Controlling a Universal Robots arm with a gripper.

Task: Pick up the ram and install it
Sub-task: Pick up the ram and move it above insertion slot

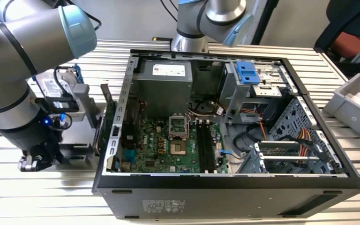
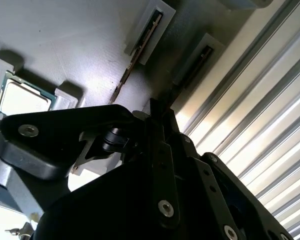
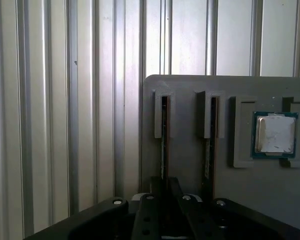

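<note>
The ram [image 3: 164, 140] is a thin dark stick standing on edge in a slot of a grey holder plate [image 3: 190, 170], the slot farther from a processor chip [image 3: 275, 134]. My gripper [image 3: 163, 182] is shut on the ram's near end, and the stick still sits in its slot. The second wrist view shows the same ram [image 2: 190, 70] running into my gripper [image 2: 162, 112]. A second stick [image 3: 209, 145] stands in the neighbouring slot. In the exterior view my gripper [image 1: 39, 161] is low at the left, beside the open computer case [image 1: 230, 187], whose black memory slots [image 1: 205, 145] lie on the motherboard.
A green card with a metal bracket [image 1: 108, 117] stands along the case's left wall. A silver hard drive [image 1: 58, 86] lies behind my arm. A grey bin [image 1: 355, 105] sits at the exterior view's right. Ribbed aluminium table [image 3: 50, 125] surrounds the holder.
</note>
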